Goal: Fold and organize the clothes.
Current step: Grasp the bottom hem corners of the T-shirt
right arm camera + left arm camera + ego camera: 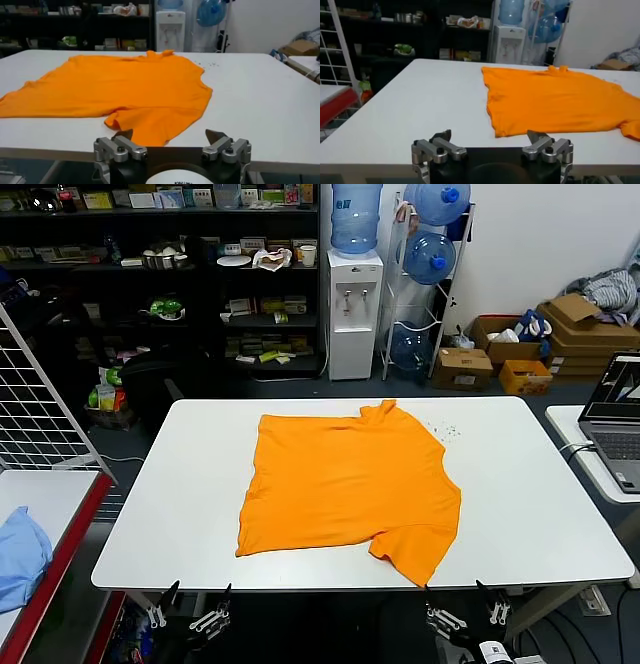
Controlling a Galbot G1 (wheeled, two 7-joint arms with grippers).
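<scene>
Orange, soft fabric: one short-sleeved T-shirt [345,484] is lying spread flat at the centre of the head view, plain side showing, its round collar pointing toward the right side of the frame and one sleeve reaching down toward the lower right, close to the table's near edge. It is resting on a white table [530,494], which is filling most of the frame.

Left gripper [190,604]: is hanging at the lower left of the frame, just off the table's near edge, fingers spread apart and gripping nothing, well clear of the shirt.

Right gripper [462,606]: is waiting at the lower right of the frame, likewise below the table edge, fingers spread wide and empty, near the sleeve but not touching it.

Light blue cloth [20,554]: is sitting bunched on a side table at the lower left.

Water dispenser [354,289]: is standing at the upper centre, beside dark shelving.

Laptop [618,424]: is sitting open at the right edge.
</scene>
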